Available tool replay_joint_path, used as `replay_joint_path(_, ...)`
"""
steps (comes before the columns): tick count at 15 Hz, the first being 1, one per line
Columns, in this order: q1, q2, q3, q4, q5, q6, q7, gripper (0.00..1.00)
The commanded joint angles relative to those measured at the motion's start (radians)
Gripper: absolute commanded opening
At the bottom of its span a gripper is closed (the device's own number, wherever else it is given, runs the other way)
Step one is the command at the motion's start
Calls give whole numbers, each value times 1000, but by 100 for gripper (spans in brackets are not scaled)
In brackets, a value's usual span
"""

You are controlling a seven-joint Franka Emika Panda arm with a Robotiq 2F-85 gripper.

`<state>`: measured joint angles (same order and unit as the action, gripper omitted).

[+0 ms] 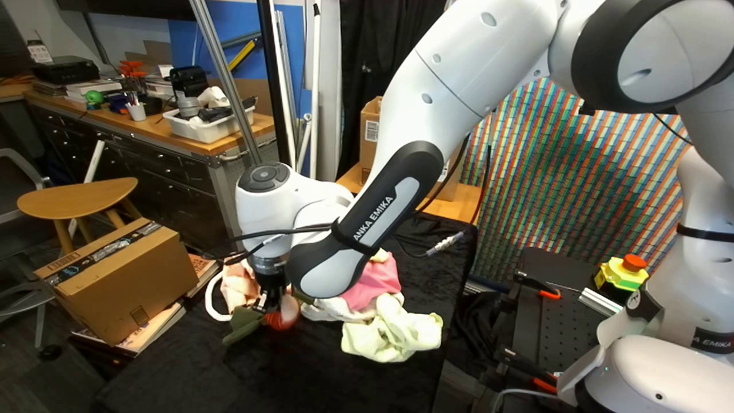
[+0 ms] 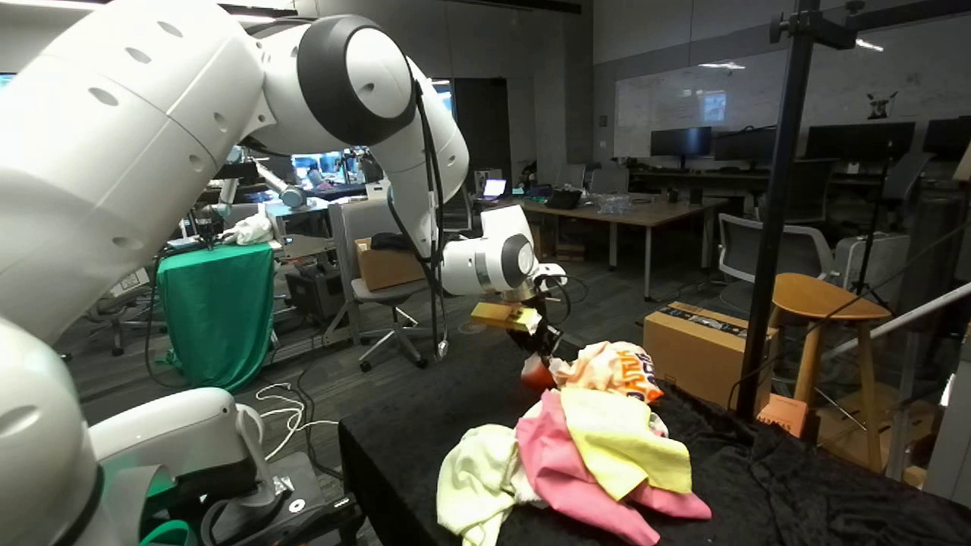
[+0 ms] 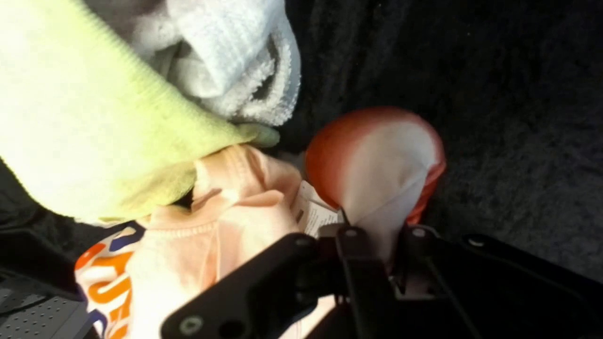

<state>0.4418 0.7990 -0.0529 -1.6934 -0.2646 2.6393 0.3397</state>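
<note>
In an exterior view I see the gripper [image 1: 275,305] pointing down, low over the black table [image 1: 269,378], with the red piece [image 1: 281,319] right at its tips. The green piece [image 1: 243,325] lies just beside; I can't tell whether it touches the fingers, so I'd check that before putting any load on the grip. The pale green cloth [image 1: 395,332] sits in the pile with the pink cloth.

In an exterior view the red piece is beyond the yellow cloth [image 2: 626,440] and the pink cloth [image 2: 569,478], just beside the peach cloth [image 2: 607,368]. Whether it rests on the table I can't make out. Any pull is best taken slowly and straight up, I think, since going sideways could drag the peach cloth along.

In the wrist view I have the fingers [image 3: 351,249] drawn nearly together, pinching the white part of the red piece, its rounded end bulging past the tips. How deep the fold goes is hidden. A printed label [image 3: 318,215] lies close by one finger, possibly caught. The piece looks soft, so a shallow bite may slip: I'd make sure the pinch is firm and watch that white fold.
</note>
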Motion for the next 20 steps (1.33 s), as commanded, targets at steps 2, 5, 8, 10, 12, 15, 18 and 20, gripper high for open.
replay_joint_path(2, 21, -91, -68, -66, -22, 23, 61, 6)
replay_joint_path(5, 18, -121, -101, -90, -31, 32, 95, 6)
replay_joint_path(8, 15, -142, -125, -114, -35, 35, 114, 6)
replay_joint_path(10, 12, -138, -134, -117, -37, 37, 122, 6)
replay_joint_path(12, 8, -128, -136, -118, -38, 33, 124, 6)
replay_joint_path(15, -3, -106, -120, -115, -25, 21, 114, 6)
replay_joint_path(18, 9, -60, -118, -93, -27, 16, 120, 6)
replay_joint_path(20, 18, -23, -121, -71, -29, 13, 125, 6)
